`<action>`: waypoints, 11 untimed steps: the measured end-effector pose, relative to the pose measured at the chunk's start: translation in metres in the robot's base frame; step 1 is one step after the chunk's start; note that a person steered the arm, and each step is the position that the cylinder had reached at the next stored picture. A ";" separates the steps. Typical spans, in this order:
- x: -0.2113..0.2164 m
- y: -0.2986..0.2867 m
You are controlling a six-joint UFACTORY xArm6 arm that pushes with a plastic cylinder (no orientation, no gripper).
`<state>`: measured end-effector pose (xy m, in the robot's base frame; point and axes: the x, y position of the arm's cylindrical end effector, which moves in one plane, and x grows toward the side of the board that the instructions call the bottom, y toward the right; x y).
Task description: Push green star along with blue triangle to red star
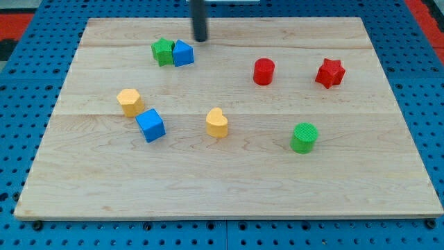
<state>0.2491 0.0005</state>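
Blocks on board: two green (163, 51) (304, 137), two blue (183, 53) (150, 126), two red (263, 71) (330, 73), two yellow (130, 102) (217, 123); eight total.

My tip (200, 39) rests on the wooden board (229, 187) near its far edge, just above and to the right of the blue triangle (183, 53). The green star (163, 51) sits touching the blue triangle's left side. The red star (330, 72) lies well apart toward the board's right edge, with a red cylinder (263, 71) to its left. Nearer the left edge a yellow block (130, 102) and a blue cube (150, 125) sit close together. A yellow heart (217, 123) lies near the middle, and a green cylinder (304, 137) sits to its right.
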 end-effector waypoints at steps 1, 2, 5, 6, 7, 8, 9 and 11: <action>0.034 0.021; 0.073 -0.002; -0.008 -0.219; 0.022 -0.188; 0.023 -0.066; 0.049 -0.058; 0.042 -0.132; 0.046 -0.216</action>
<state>0.2955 -0.2159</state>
